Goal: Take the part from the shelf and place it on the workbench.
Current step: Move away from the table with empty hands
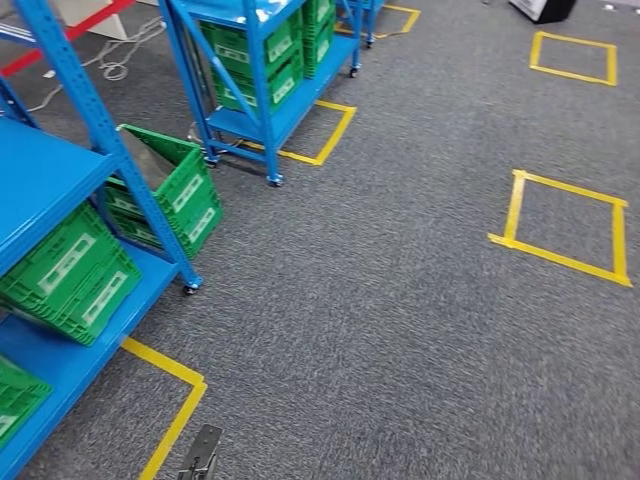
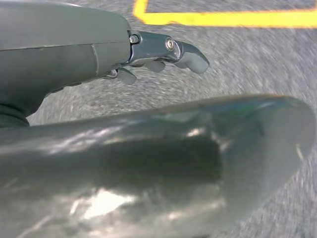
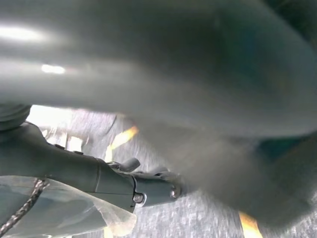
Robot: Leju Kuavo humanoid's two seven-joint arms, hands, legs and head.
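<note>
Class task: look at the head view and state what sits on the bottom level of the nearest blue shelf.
Green crates rest tilted on the nearest blue shelf's bottom level. One on the floor past the shelf's end shows a grey inside. What the other crates hold is hidden by the level above.

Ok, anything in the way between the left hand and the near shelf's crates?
Nothing visible. The left hand hangs over carpet, and only flat yellow tape lies on the floor in front of the near blue shelf with its green crates. Which crate holds the part I cannot tell.

Head camera looks down from high over grey carpet (image 1: 392, 300) beside the blue shelf (image 1: 45, 180). Both wrist cameras sit close behind their hands, facing that same carpet.
</note>
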